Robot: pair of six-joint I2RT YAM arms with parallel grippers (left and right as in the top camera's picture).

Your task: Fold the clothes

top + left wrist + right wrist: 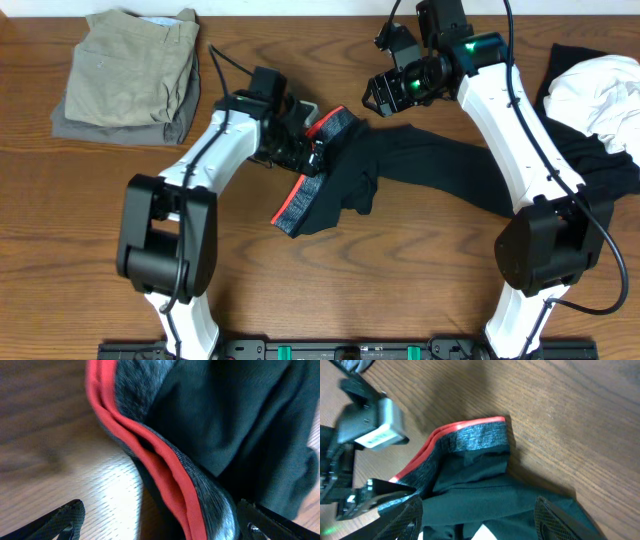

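Note:
Long black trousers (430, 160) lie crumpled across the middle of the table, their red-orange waistband (305, 190) turned towards the left arm. My left gripper (312, 150) is down at that waistband. In the left wrist view the gripper (162, 522) is open wide, with the red waistband (165, 465) and its grey-black edge running between the fingers. My right gripper (378, 100) hovers over the trousers' upper part. In the right wrist view it (480, 520) is open, its fingers straddling black fabric (485, 495), and the waistband (470, 425) shows beyond.
A folded khaki garment (135, 65) rests on a grey one (110, 125) at the back left. At the right edge a white garment (605, 85) is heaped on a black one (560, 60). Bare wood (400, 280) stretches in front of the trousers.

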